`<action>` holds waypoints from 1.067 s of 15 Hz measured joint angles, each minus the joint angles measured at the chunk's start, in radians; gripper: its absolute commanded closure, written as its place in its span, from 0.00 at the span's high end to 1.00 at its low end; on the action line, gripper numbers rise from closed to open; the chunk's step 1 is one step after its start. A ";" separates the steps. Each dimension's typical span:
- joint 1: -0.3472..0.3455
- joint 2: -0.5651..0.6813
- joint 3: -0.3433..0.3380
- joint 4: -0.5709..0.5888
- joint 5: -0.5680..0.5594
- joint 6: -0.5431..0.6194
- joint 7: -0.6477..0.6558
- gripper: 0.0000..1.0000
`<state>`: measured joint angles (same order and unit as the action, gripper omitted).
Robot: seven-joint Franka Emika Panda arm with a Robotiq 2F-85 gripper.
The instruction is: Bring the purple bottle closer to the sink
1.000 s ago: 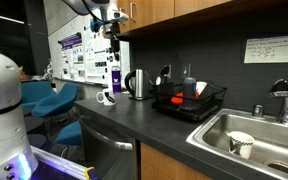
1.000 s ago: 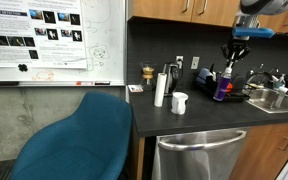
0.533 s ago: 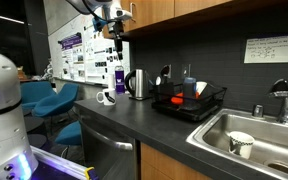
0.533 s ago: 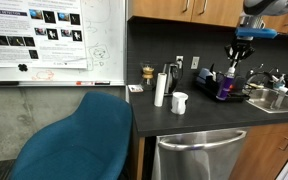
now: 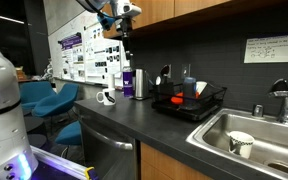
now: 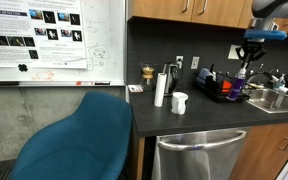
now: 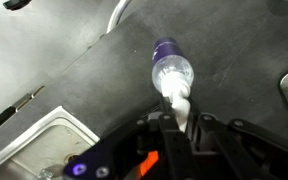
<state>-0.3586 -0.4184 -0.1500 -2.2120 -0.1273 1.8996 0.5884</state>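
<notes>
The purple bottle (image 5: 126,82) has a clear upper part and a white cap. It hangs upright from my gripper (image 5: 124,62), in front of the kettle, at or just above the dark counter. In an exterior view the bottle (image 6: 239,88) is by the dish rack, under my gripper (image 6: 247,65). In the wrist view my gripper (image 7: 177,118) is shut on the white cap, and the bottle (image 7: 172,73) points away over the counter. The sink (image 5: 212,127) lies beyond the rack; it also shows in an exterior view (image 6: 281,99) and the wrist view (image 7: 34,135).
A black dish rack (image 5: 189,101) with items stands between the bottle and the sink. A steel kettle (image 5: 141,85) and a white mug (image 5: 106,97) stand near the bottle. A cup (image 5: 241,143) sits in the sink by the faucet (image 5: 287,100). A blue chair (image 6: 79,140) stands before the counter.
My gripper has carried the purple bottle along the counter toward the dish rack and sink. It is as high as before.
</notes>
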 measured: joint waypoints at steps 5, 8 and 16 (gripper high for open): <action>-0.033 0.043 -0.050 0.020 -0.007 0.002 0.000 0.04; -0.046 0.087 -0.081 0.048 -0.009 0.002 0.000 0.04; -0.063 0.240 -0.163 0.182 -0.018 0.000 0.000 0.04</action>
<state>-0.4217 -0.1784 -0.3134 -2.0303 -0.1452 1.8995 0.5882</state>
